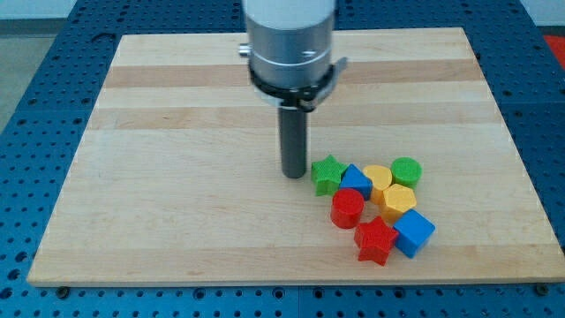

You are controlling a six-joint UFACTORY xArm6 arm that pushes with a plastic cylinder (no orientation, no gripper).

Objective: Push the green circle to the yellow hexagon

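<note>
We see my tip [292, 174] resting on the wooden board [177, 177], just left of the green star [327, 174]; it has no jaws. The green circle [407, 170] lies well to its right, touching the yellow hexagon [399, 200] just nearer us.

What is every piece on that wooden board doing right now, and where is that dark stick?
my tip: down on the wooden board, just at the view's left of the green star.
green star: leftmost of the cluster.
blue block: beside the star.
yellow block: between blue block and green circle.
green circle: just above the yellow hexagon.
yellow hexagon: mid-cluster.
red cylinder: upright.
red star: nearest the view's bottom.
blue cube: beside the red star.
</note>
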